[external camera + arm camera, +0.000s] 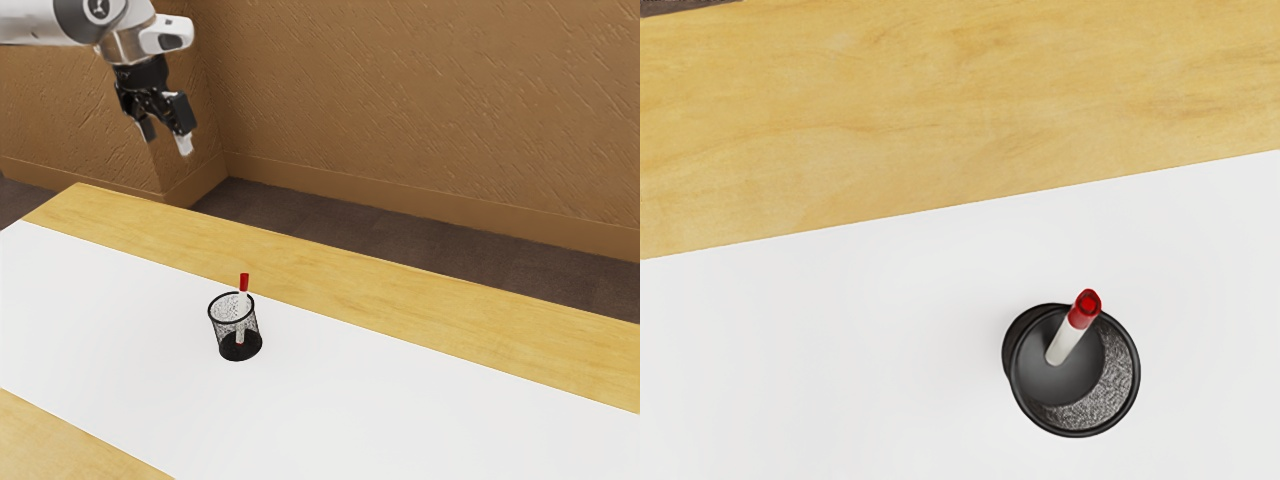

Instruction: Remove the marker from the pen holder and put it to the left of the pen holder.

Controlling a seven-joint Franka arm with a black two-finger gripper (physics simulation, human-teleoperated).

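High above the table's far left in the exterior view, my gripper (166, 140) is open, its fingers apart with nothing between them. The black mesh pen holder (239, 348) stands upright on the white strip, well below my gripper and to the exterior view's right. Inside it the white marker leans against the rim, its red end (244, 282) sticking out above. In the wrist view I look down into the pen holder (1123, 400), where the marker (1072, 334) rises from the floor of the holder over its rim.
A white strip (400, 400) runs along the wooden table (330, 262). Bare wood borders it on both long sides. Beyond the table's far edge are a dark floor (300, 215) and a brown textured wall (420, 100).
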